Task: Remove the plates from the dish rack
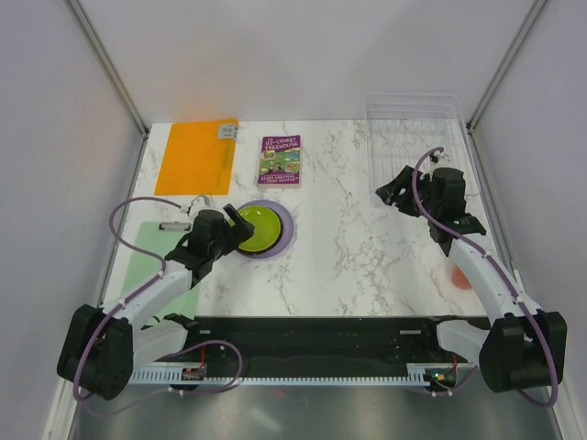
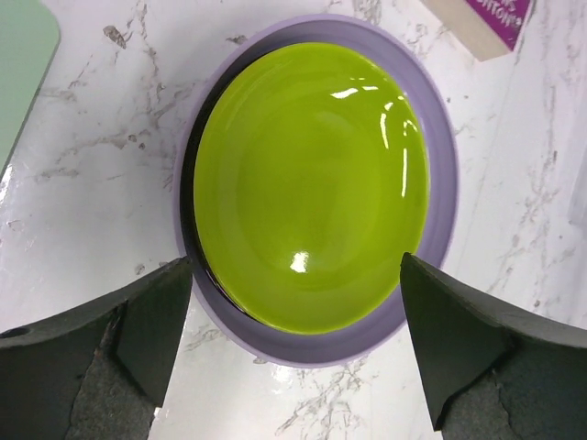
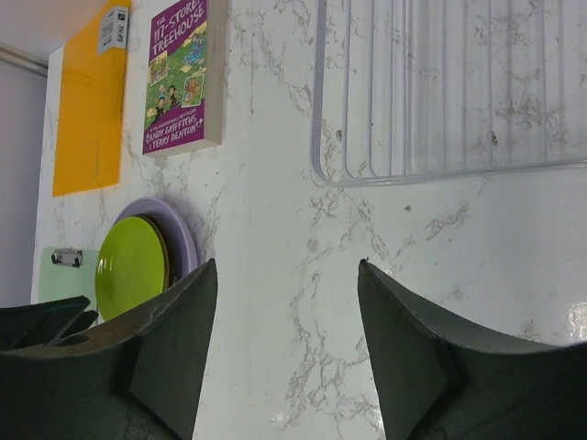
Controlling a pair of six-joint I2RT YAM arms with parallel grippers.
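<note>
A lime-green plate point(image 1: 255, 225) lies on top of the large lavender plate point(image 1: 283, 240) on the table's left-centre. A dark rim shows between them in the left wrist view; red and yellow patterned plates are not visible. My left gripper point(image 1: 227, 216) is open and empty, just over the stack's near-left edge, its jaws either side of the green plate point(image 2: 312, 183) and lavender rim point(image 2: 442, 183). The clear dish rack point(image 1: 413, 119) stands at the far right with no plates in it. My right gripper point(image 1: 396, 194) is open and empty, just in front of the rack point(image 3: 459, 92).
A purple book point(image 1: 281, 160) lies at the back centre and an orange mat point(image 1: 197, 154) at the back left. A pale green mat point(image 1: 151, 266) lies under my left arm. An orange cup point(image 1: 461, 275) sits at the right edge, partly hidden by my right arm.
</note>
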